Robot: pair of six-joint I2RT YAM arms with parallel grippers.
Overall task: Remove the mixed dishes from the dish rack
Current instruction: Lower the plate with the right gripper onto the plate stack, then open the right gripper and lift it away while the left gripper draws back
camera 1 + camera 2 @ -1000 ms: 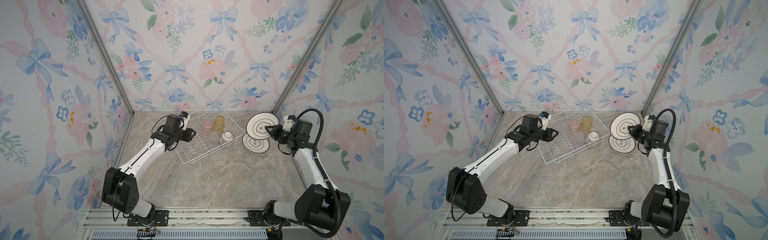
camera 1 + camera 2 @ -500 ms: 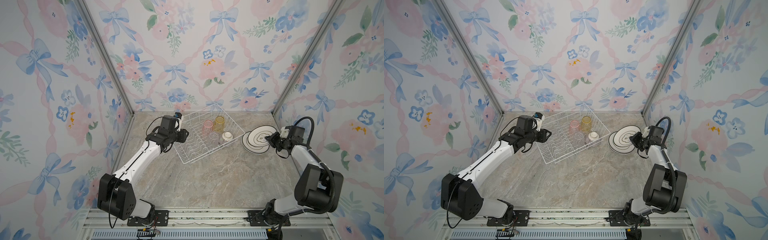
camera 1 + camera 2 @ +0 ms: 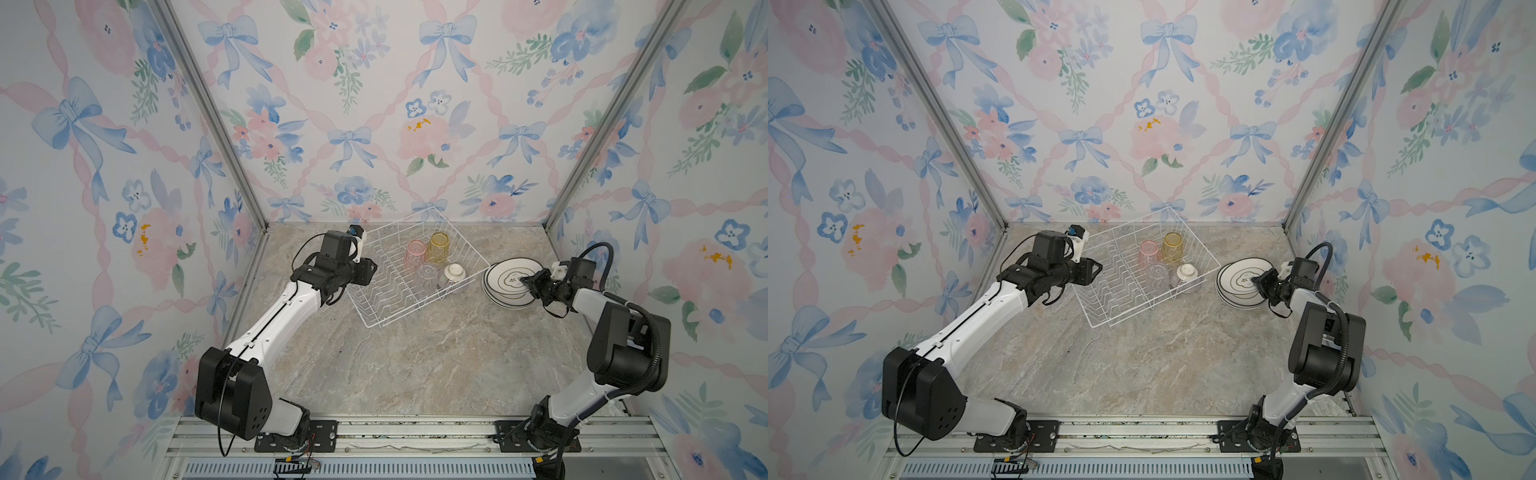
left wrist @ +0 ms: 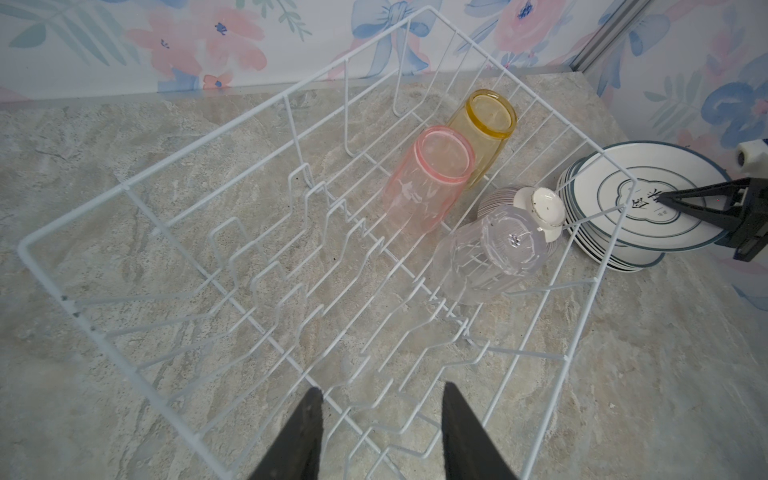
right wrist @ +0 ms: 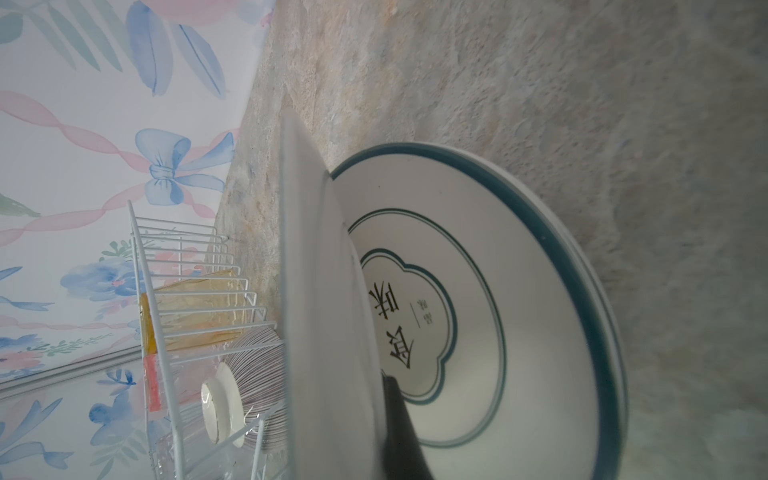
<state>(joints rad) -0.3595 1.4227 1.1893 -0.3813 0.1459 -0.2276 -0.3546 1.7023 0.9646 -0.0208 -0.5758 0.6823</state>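
one dark-rimmed plate [image 3: 508, 275], rim pinched in the right pincer [image 3: 525, 282], tilts over the plate stack [image 3: 505, 304] beneath; level and centre it before releasing; left pincer [image 4: 382, 388] spread, empty.

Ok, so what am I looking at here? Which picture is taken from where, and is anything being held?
These are two robot arms, the left arm and the right arm, each ending in two pinching jaws. Two pictures come from a camera pair overhead; the other two from a small camera on each wrist, looking along the jaws. On the marble table sits a white wire dish rack holding a pink tumbler, a yellow tumbler, a clear tumbler and an upturned striped bowl. Beside it is a stack of plates. The right jaws are shut on the top plate, tilted over the stack; the left jaws stand open at the rack's edge, holding nothing.
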